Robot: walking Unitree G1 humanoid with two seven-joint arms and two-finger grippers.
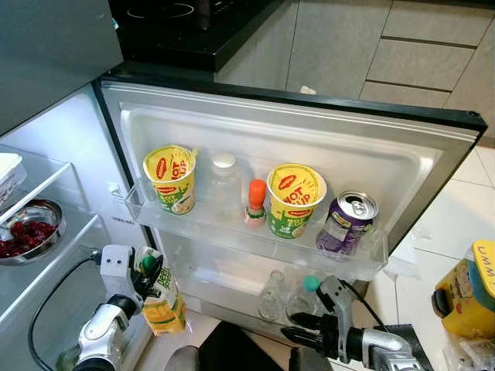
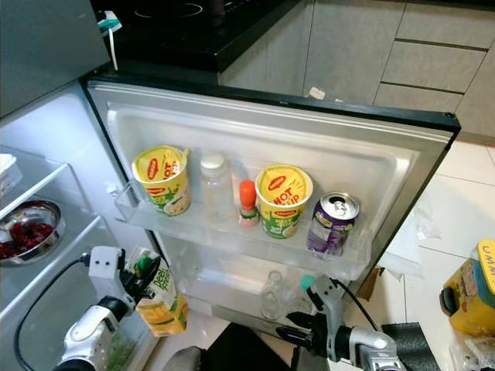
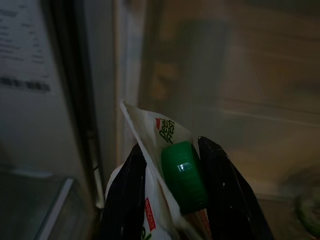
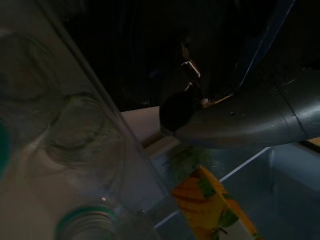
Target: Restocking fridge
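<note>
My left gripper (image 1: 151, 267) is shut on the top of a yellow and white juice carton (image 1: 164, 305), low at the left by the open fridge door's hinge side. In the left wrist view its black fingers (image 3: 127, 195) pinch the carton's gable with the green cap (image 3: 184, 175) between them. The right gripper (image 1: 290, 326) is low in the middle, pointing left with its fingers apart and nothing between them. It is just in front of the lower door shelf, where clear bottles (image 1: 272, 294) stand, one with a green cap (image 1: 310, 284).
The upper door shelf (image 1: 232, 232) holds two yellow cup noodles (image 1: 172, 179), a clear bottle (image 1: 223, 185), a small orange-capped bottle (image 1: 256, 202) and a purple can (image 1: 346, 224). A steel bowl of red fruit (image 1: 29, 228) sits inside the fridge. A yellow pack (image 1: 472, 290) stands on the floor.
</note>
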